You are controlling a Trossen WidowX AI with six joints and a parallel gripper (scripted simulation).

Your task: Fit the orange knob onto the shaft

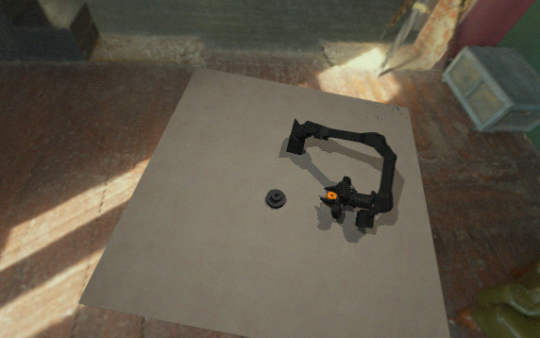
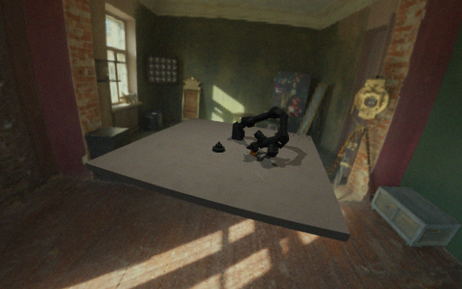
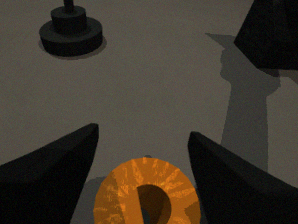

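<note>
The orange knob is between the fingers, its holed end facing the wrist camera. In the wrist view the hole's flat side is on the left; the knob's lower part is cut off by the frame. My gripper is open around the knob, with a gap beside it at the left finger. Whether the knob touches the table is unclear. The dark round pedestal stands apart, left of the gripper in the top and exterior views. Its thin upright shaft is bare and cut off at the top.
The arm's base stands behind the pedestal and gripper on the grey table. The arm loops out to the right from it. A dark part of the arm fills the wrist view's upper right corner.
</note>
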